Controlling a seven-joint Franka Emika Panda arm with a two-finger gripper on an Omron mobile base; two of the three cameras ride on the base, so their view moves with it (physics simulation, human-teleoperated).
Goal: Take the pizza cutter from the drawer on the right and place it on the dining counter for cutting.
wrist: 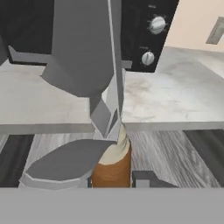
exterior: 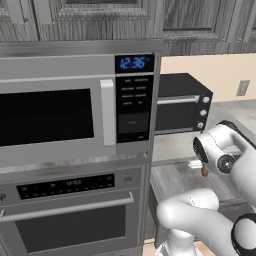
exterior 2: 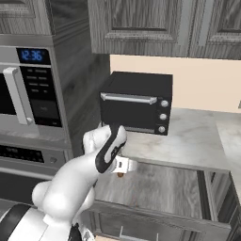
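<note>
The white arm's two-finger gripper was clamped shut on the short brown wooden handle of the pizza cutter, whose grey wheel blade and metal neck rose large in front of the hand camera. In the right base view the gripper hung above the wide, shallow pulled-out drawer with its grey wood-grain inside, a small brown end of the cutter showing just below the hand. In the left base view the same brown tip showed beside the arm's wrist, over the drawer. Behind the drawer ran a pale grey worktop, and on it stood a black toaster oven with a silver bar handle and round knobs. To the left sat a silver microwave with a blue clock display
</note>
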